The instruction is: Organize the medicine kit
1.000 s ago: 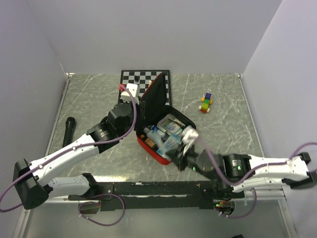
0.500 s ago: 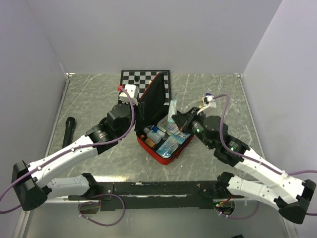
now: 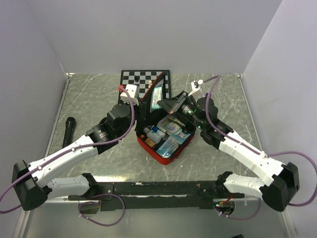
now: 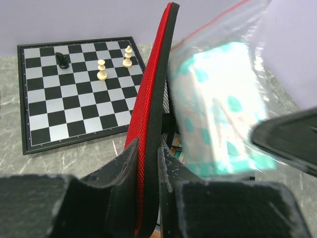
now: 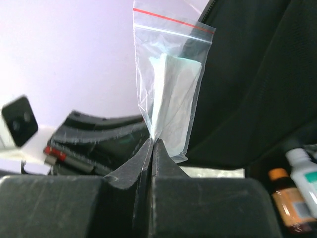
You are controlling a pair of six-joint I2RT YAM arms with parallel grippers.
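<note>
top view: kit point(image 3: 156, 153) part full; left jaws grip its lid point(image 4: 151, 129), right jaws pinch a bag point(image 5: 168, 99) to pack.

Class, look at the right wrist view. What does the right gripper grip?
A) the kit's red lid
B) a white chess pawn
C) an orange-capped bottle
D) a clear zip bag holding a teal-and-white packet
D: the right gripper is shut on the lower edge of the zip bag, in front of the black lining of the medicine kit.
</note>
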